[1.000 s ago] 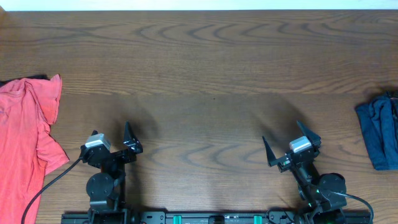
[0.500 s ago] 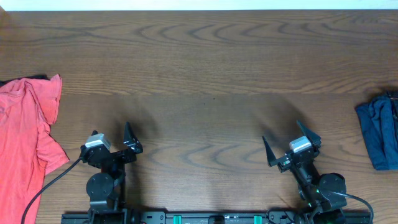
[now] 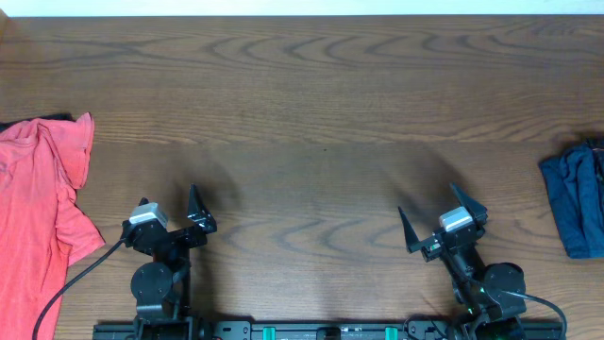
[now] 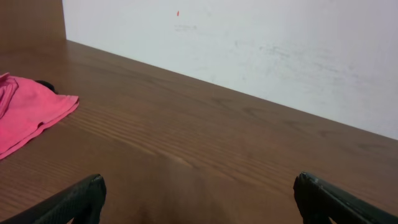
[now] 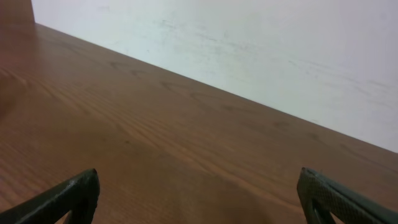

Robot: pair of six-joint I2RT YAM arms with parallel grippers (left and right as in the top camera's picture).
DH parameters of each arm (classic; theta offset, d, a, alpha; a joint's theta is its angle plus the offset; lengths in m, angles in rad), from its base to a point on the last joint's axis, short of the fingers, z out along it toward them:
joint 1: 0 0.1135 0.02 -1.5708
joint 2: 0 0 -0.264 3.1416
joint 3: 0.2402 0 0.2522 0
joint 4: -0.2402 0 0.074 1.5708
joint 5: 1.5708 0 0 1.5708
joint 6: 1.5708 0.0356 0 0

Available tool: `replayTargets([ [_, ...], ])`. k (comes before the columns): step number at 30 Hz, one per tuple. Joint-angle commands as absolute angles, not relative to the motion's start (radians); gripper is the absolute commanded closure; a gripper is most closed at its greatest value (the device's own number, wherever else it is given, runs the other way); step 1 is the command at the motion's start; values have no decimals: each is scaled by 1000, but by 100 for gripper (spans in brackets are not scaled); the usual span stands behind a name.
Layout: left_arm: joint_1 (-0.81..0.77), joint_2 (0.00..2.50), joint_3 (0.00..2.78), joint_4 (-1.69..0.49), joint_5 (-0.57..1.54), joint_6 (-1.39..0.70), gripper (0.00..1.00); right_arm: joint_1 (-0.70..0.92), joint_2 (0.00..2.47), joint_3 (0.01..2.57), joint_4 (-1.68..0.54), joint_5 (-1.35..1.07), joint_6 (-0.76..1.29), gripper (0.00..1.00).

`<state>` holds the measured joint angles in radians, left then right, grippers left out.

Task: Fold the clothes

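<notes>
Well, the clothes sit at the two far sides of the table (image 3: 311, 113), and nothing is in the middle. The red shirt (image 3: 38, 208) lies at nine o'clock in a rumpled, unfolded heap that runs off the edge of the overhead view. A dark sliver (image 3: 55, 117) peeks out along its top edge, too small to tell what it is. At three o'clock there is a blue pile (image 3: 576, 203), compact and also cut off by the edge. It looks folded to me, though I can't be sure from here.

The left gripper (image 3: 168, 196) is parked at about seven o'clock with its jaws spread wide and nothing between them. It is near the red shirt but not touching it. The left wrist view shows the shirt (image 4: 28, 112) off to its ten o'clock, beyond the finger (image 4: 74, 196). The right gripper (image 3: 426, 200) is at about five o'clock, also gaping and empty, well apart from the blue pile.

My guess is one piece is put away and the red shirt has yet to be drawn to the centre, spread flat and folded. No fold on it has been started.

Against the frames from a moment ago I see no difference. The arms, both sets of jaws and both pieces of cloth are exactly where they were.
</notes>
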<state>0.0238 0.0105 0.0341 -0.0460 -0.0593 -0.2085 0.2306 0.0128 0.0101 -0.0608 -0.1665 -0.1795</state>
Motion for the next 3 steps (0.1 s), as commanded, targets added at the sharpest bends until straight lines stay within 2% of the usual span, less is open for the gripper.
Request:
replayTargets([
  [1, 20, 4, 4, -66, -75, -199, 2, 221, 6, 6, -59, -173, -161, 1],
  [3, 20, 4, 4, -66, -75, -199, 2, 221, 6, 6, -59, -173, -161, 1],
])
